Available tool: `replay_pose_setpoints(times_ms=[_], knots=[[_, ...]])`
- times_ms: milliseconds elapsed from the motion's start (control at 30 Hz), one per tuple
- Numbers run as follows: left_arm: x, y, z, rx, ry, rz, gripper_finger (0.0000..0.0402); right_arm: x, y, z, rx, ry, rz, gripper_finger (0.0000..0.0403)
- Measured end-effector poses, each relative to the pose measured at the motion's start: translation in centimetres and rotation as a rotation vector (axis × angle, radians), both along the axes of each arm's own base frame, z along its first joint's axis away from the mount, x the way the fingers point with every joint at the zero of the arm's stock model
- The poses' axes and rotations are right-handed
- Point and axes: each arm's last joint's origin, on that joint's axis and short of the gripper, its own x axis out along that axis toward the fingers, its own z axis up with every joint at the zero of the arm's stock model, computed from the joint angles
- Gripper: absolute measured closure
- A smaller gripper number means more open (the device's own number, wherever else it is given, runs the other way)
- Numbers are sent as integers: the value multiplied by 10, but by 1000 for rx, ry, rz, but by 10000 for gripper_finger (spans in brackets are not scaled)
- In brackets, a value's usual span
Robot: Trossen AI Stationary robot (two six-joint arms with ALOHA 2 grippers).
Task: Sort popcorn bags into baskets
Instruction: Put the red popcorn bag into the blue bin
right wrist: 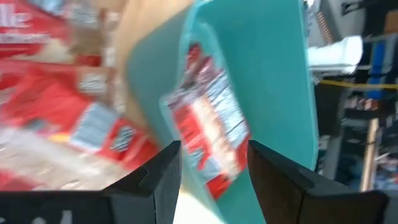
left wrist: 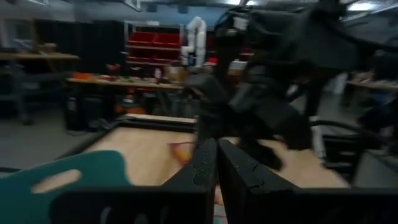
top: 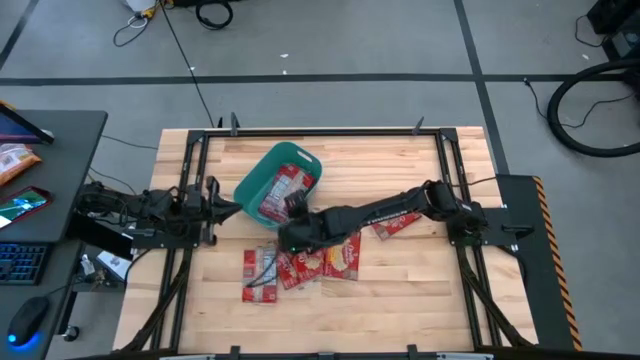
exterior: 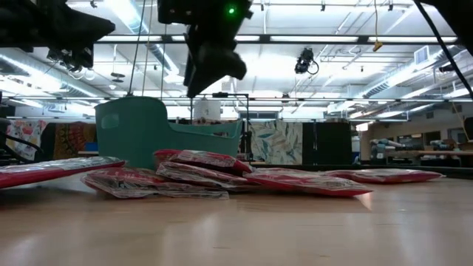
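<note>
The teal basket (top: 262, 172) stands on the table's far middle with red popcorn bags (top: 287, 188) lying inside it. Several more bags (top: 300, 265) lie flat and overlapping on the wood near it, and one lies apart (top: 392, 226) beside the right arm. My right gripper (top: 295, 228) hovers open over the basket's near end. In its wrist view the fingers (right wrist: 214, 152) stand apart above a bag (right wrist: 208, 121) that rests in the basket (right wrist: 267, 68), holding nothing. My left gripper (top: 232, 210) waits shut (left wrist: 216, 149) left of the basket.
In the low view the bag pile (exterior: 199, 174) lies in front of the basket (exterior: 140, 129), with single bags to the left (exterior: 44, 171) and right (exterior: 384, 176). A desk with a keyboard and mouse (top: 30, 260) stands left of the table. Bare wood lies along the near edge.
</note>
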Motion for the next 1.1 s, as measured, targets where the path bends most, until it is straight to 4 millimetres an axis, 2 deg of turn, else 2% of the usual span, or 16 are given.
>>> replay_pose_setpoints(times_ms=[233,433,567,667,800,967,1100], knots=[[-1,3,1,76,9,113,383,-19,15,-9,193,50,-180,219],[-2,4,6,151,-25,143,383,-38,15,-15,353,108,-462,213],[-2,4,9,193,-44,154,383,-60,11,-22,300,255,-617,204],[-2,4,9,197,-43,155,383,-76,17,-30,222,349,-681,202],[-2,4,9,197,-47,156,383,-97,28,-38,206,359,-645,202],[-2,4,10,195,-51,156,383,-140,21,-37,188,322,-744,202],[-3,4,11,188,-63,156,383,-170,17,-40,188,279,-716,201]])
